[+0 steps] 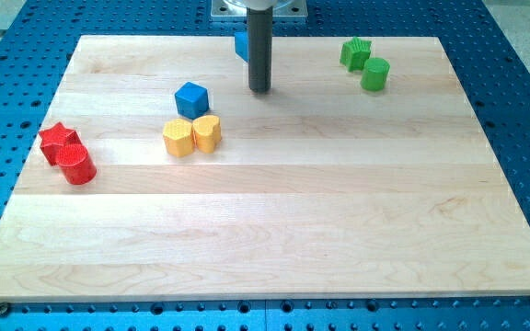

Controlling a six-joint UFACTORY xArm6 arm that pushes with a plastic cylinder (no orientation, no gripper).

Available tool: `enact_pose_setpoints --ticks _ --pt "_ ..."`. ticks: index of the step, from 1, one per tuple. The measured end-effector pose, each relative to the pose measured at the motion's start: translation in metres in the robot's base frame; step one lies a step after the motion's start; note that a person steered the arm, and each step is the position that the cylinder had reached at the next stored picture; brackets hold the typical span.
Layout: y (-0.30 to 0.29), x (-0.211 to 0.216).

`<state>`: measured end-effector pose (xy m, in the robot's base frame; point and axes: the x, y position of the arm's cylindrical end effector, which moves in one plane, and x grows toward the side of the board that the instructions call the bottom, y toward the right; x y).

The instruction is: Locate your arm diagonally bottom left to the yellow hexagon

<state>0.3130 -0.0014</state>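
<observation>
Nearest, the red cylinder (78, 165) sits far left. Mid-board, the yellow hexagon (179, 137) touches the yellow heart (207, 132) under the blue cube (191, 98). Farther, my tip (260, 90), a bare rod holding nothing, should swing wide, arriving below-left of the hexagon without nudging it.

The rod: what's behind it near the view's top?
A blue block sits behind the rod, only its left edge showing; the rest, and so its shape, is covered. My tip rests on bare board.
</observation>
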Motion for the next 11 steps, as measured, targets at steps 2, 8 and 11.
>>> enact_pose_setpoints --ticks 2,8,11 --pt "0.002 0.008" --pt "-0.092 0.177" --pt "-0.214 0.161"
